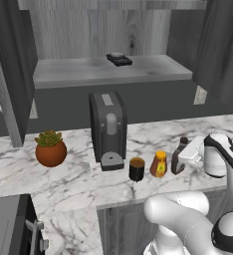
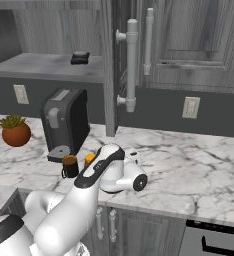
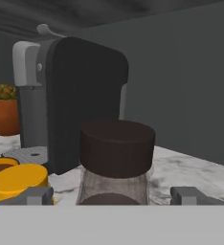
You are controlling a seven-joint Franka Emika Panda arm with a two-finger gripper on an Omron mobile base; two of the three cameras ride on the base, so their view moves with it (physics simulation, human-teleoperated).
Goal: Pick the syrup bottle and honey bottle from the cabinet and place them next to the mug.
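The syrup bottle [image 1: 178, 158] stands upright on the marble counter [image 1: 153, 137], last in a row to the right of the honey bottle [image 1: 159, 164] and the mug [image 1: 137, 169]. My gripper [image 1: 182, 152] reaches in from the right and is open around the syrup bottle's neck. In the hand view the dark cap of the syrup bottle [image 3: 117, 148] sits midway in the gripper [image 3: 113, 196], with a gap to each fingertip. The honey bottle's orange cap [image 3: 19, 182] is at lower left, the mug [image 3: 0, 167] behind it. The cabinet shelf [image 1: 78, 72] is above.
A dark coffee machine [image 1: 108, 129] stands just behind the mug. A terracotta plant pot [image 1: 51, 149] sits further left. A small dark object [image 1: 119, 59] lies on the cabinet shelf. An open cabinet door [image 2: 109, 65] with a pale handle [image 2: 131, 65] hangs above the counter.
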